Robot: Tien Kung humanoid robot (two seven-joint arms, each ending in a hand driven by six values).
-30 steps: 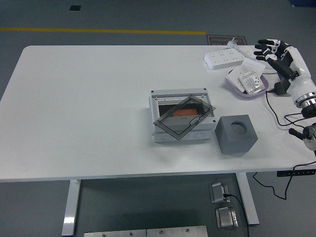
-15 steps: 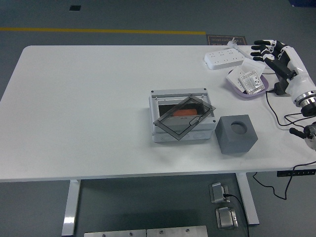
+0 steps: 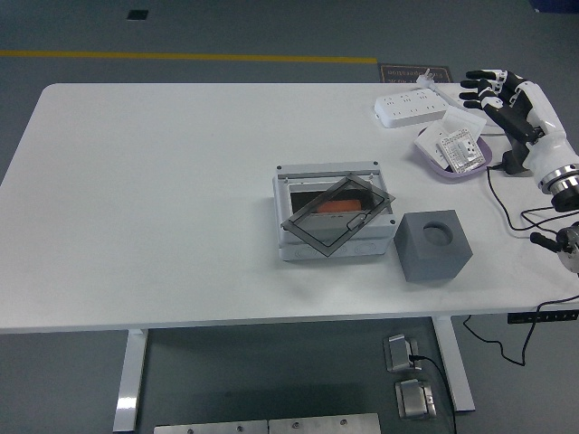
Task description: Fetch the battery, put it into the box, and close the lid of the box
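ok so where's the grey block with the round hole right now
In the head view the grey block sits right of centre near the table's front edge, just right of the white box with the tilted lid.

A white table (image 3: 163, 199) on white legs stands on a grey-blue floor (image 3: 271, 27) — a yellow line (image 3: 181, 57) runs across it beyond, and metal floor sockets (image 3: 409, 375) sit beneath.

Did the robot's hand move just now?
Not really. The right hand stayed about where it was, near the white power strip and the purple bowl.
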